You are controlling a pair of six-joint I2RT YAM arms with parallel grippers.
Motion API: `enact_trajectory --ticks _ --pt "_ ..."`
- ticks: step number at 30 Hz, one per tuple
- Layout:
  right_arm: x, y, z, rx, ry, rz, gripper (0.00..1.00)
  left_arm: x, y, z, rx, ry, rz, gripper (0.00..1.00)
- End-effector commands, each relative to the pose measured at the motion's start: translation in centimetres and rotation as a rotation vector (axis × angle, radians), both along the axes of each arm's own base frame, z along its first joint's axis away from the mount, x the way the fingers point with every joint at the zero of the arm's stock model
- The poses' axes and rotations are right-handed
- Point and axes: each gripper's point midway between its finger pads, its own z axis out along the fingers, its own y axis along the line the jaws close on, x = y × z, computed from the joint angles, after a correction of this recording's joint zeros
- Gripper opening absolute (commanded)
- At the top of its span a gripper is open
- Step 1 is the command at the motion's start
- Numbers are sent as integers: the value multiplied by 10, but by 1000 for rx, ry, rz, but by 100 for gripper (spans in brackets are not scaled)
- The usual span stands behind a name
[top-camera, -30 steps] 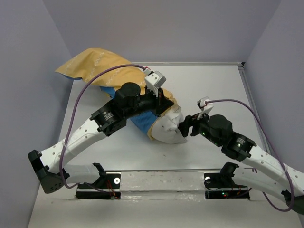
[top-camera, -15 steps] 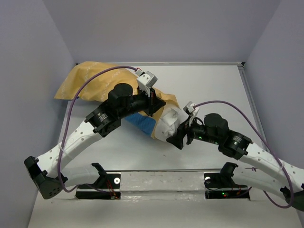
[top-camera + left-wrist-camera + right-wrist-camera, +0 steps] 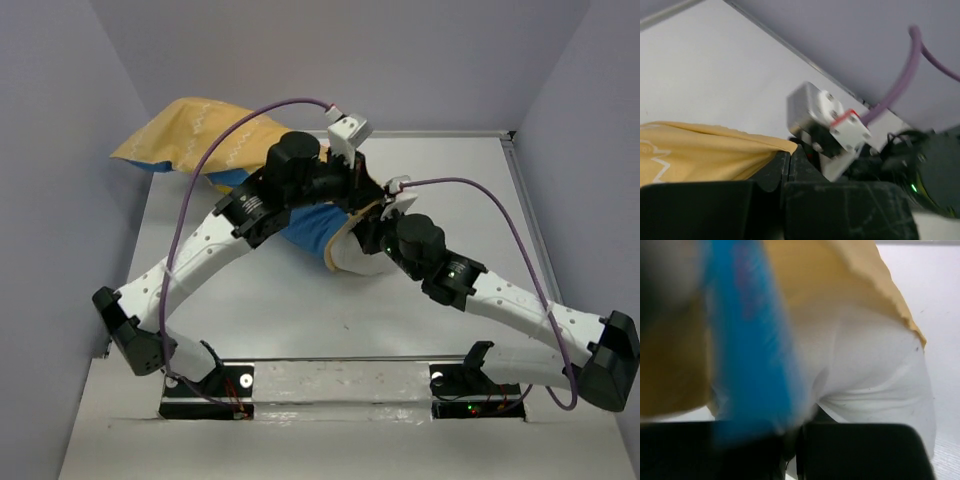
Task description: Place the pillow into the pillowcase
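Robot lab cell: plain lilac walls (image 3: 400,60) box in white table (image 3: 450,180) w/ metal mounting rail (image 3: 340,378).

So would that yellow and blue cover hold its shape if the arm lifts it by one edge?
Probably not. The pillowcase looks thin and floppy: it creases and drapes where the left gripper pinches its edge. It seems light, likely sagging around the pillow rather than sliding stiffly.
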Motion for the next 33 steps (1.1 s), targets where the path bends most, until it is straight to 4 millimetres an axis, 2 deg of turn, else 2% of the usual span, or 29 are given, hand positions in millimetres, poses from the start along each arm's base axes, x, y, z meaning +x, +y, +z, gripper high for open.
enact_trajectory --ticks 1,2,3,4,5,6,8,9,10,11,12,13,15,16,17,18,19,21,22,23,24,25,27,28,29,30,31,32,33 --pt "-16 -13 162 490 -196 6 0 -27 -37 164 -255 -218 -124 0" --pt "-29 -6 168 519 -184 88 0 -12 -55 122 -148 -151 -95 0" --pt "-57 11 175 508 -130 264 0 -19 -45 174 -218 -224 -70 0" --pt "-78 24 175 515 -87 370 0 3 -61 133 -86 -148 -9 0" --pt "-91 33 165 488 -43 430 0 -4 -43 176 -153 -207 26 0" --pt "-96 36 160 484 -32 438 0 -3 -37 181 -151 -196 60 0" --pt "-101 40 147 472 -32 439 0 3 -24 160 -71 -141 159 0" --pt "-93 38 135 457 -23 393 0 -2 -21 151 -36 -117 160 0" --pt "-83 33 131 433 -50 338 0 -5 -8 161 -52 -132 209 0" --pt "-74 28 131 422 -80 283 0 -22 -12 162 -50 -133 186 0" --pt "-52 12 134 416 -120 138 0 -31 -8 169 -67 -137 181 0" --pt "-40 4 135 378 -170 68 0 -46 1 184 -116 -138 150 0" --pt "-17 -13 148 383 -253 -83 0 -67 3 196 -155 -146 98 0" --pt "-6 -20 152 360 -278 -145 0 -65 18 205 -172 -160 159 0" --pt "10 -24 141 336 -264 -209 0 -71 20 206 -170 -166 173 0" --pt "14 -26 137 375 -232 -225 0 -67 32 209 -170 -173 232 0" --pt "17 -28 111 366 -187 -250 0 -67 37 210 -169 -178 251 0" --pt "15 -46 88 439 -124 -301 0 -64 44 212 -160 -200 285 0" --pt "16 -52 72 509 -64 -321 0 -60 40 209 -151 -204 294 0" --pt "13 -54 57 520 -40 -321 0 -58 24 198 -118 -204 273 0" --pt "11 -63 26 491 -7 -364 0 -60 9 190 -101 -206 234 0" --pt "13 -71 14 504 13 -402 0 -61 -27 170 -65 -192 157 0" --pt "10 -92 -6 520 35 -448 0 -63 -62 149 -34 -165 89 0" --pt "9 -99 -7 542 38 -458 0 -64 -99 119 15 -136 27 0" --pt "13 -113 -12 533 36 -495 0 -65 -112 114 9 -124 3 0" --pt "12 -124 -9 539 26 -518 0 -67 -123 110 1 -125 -28 12" --pt "12 -132 -11 532 25 -542 0 -69 -134 103 8 -124 -53 32" --pt "16 -145 -17 504 27 -576 0 -64 -144 96 15 -132 -49 64" --pt "16 -150 -15 505 22 -584 0 -60 -145 95 21 -147 -33 75"
